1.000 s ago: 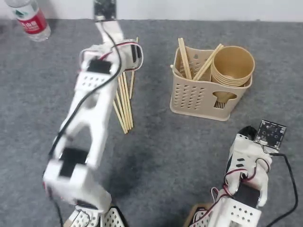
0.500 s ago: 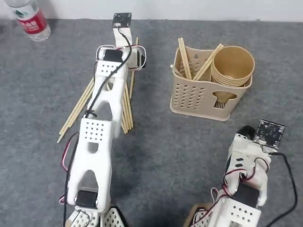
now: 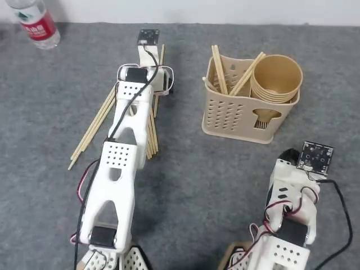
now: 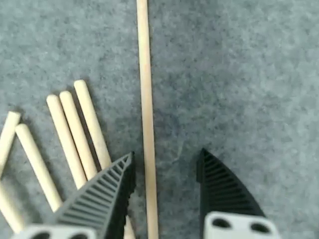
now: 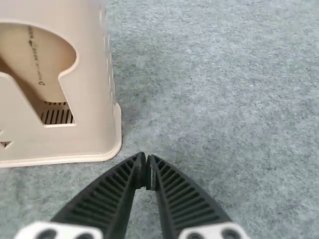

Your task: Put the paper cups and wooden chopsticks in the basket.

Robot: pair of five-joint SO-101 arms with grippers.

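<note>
Bottle: I see a plastic bottle (image 3: 36, 22) with a red label at the table's far left corner, well apart from everything else.
In the way: my left arm (image 3: 121, 163) lies over the loose wooden chopsticks (image 3: 90, 132), so the high view hides the middle of the pile. The sticks fan out on both sides of the arm.
Basket: the beige basket (image 3: 236, 121) stands upright towards the far right of the table.
Paper cups: the paper cups (image 3: 277, 76) sit nested in the basket's compartment on the right arm's side.
Chopsticks already in: a few sticks (image 3: 219, 70) lean in the basket's other compartment.
Surface: a grey, felt-like table covering (image 3: 185, 180), with a white wall (image 3: 225, 10) along the far edge.
Left arm pose: stretched from the near edge towards the far edge, its wrist pointing down at the table.
Left gripper: the left gripper (image 4: 167, 153) is partly open just above the covering. One chopstick (image 4: 145, 99) lies between its jaws, closer to one finger. A cluster of stick ends (image 4: 75, 134) lies beside that finger.
Right arm pose: folded back at the near right corner, short of the basket.
Right gripper: the right gripper (image 5: 145, 158) is pressed together with nothing in it, its tips near the basket's bottom corner.
</note>
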